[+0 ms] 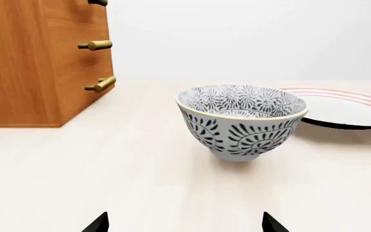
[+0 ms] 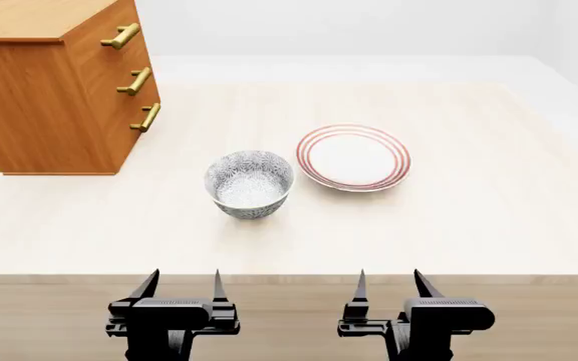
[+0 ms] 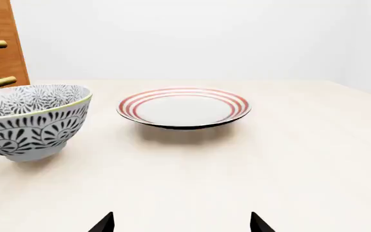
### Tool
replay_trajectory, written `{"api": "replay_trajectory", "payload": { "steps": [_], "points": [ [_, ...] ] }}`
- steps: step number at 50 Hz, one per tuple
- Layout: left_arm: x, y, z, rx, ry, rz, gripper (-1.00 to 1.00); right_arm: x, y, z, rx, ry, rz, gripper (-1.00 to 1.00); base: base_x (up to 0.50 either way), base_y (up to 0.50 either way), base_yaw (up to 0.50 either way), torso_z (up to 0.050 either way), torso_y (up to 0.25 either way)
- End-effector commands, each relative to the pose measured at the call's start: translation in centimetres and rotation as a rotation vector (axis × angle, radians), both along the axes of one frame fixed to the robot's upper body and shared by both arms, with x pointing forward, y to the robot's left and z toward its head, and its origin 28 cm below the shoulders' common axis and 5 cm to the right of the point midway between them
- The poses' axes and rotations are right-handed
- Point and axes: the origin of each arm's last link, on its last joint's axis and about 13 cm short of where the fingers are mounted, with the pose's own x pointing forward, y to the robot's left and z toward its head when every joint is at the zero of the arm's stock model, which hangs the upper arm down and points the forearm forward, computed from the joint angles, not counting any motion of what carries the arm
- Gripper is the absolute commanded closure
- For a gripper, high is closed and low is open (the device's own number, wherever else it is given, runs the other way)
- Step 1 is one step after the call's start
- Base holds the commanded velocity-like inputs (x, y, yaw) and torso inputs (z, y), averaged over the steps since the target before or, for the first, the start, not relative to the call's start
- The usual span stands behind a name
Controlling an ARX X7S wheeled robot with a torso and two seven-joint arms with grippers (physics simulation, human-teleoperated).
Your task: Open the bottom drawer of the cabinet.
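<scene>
The orange-brown wooden cabinet (image 2: 48, 90) stands at the table's far left, its three drawers facing right, each with a brass bar handle. The bottom drawer (image 2: 141, 129) is shut, its handle (image 2: 148, 117) the lowest one; the left wrist view shows that handle (image 1: 102, 84) on the cabinet (image 1: 31, 63). My left gripper (image 2: 183, 282) and right gripper (image 2: 390, 282) hover side by side at the table's near edge, both open and empty, far from the cabinet. Only the black fingertips (image 1: 98, 223) show in the left wrist view, and the right's fingertips (image 3: 105, 223) likewise.
A black-and-white patterned bowl (image 2: 250, 183) sits mid-table ahead of my left gripper, to the right of the cabinet. A white plate with red rings (image 2: 354, 157) lies to its right. The light wooden table (image 2: 490, 218) stretches beyond them.
</scene>
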Motion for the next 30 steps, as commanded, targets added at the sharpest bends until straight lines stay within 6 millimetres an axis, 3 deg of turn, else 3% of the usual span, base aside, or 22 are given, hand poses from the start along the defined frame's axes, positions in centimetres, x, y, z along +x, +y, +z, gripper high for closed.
{"api": "replay_trajectory", "payload": {
  "steps": [1,9,23,30],
  "points": [
    [0.08,0.09,-0.16,-0.003,0.007,0.002,-1.00,0.11,-0.09,-0.23,0.005,0.023,-0.012,-1.00,0.00,0.00,0.00,0.000,0.000],
    [0.18,0.21,-0.45,0.012,0.013,0.001,-1.00,-0.24,0.06,-0.03,0.046,0.017,0.028,-1.00,0.00,0.02,0.00,0.000,0.000],
    [0.21,0.23,-0.60,0.023,0.012,-0.001,-1.00,-0.04,0.35,-0.20,0.014,0.038,0.031,-1.00,0.00,0.50,0.00,0.000,0.000],
    [0.25,0.28,-0.57,0.021,0.018,-0.003,-1.00,0.01,0.40,-0.08,0.006,0.035,0.022,-1.00,0.00,0.00,0.00,0.000,0.000]
  ]
}}
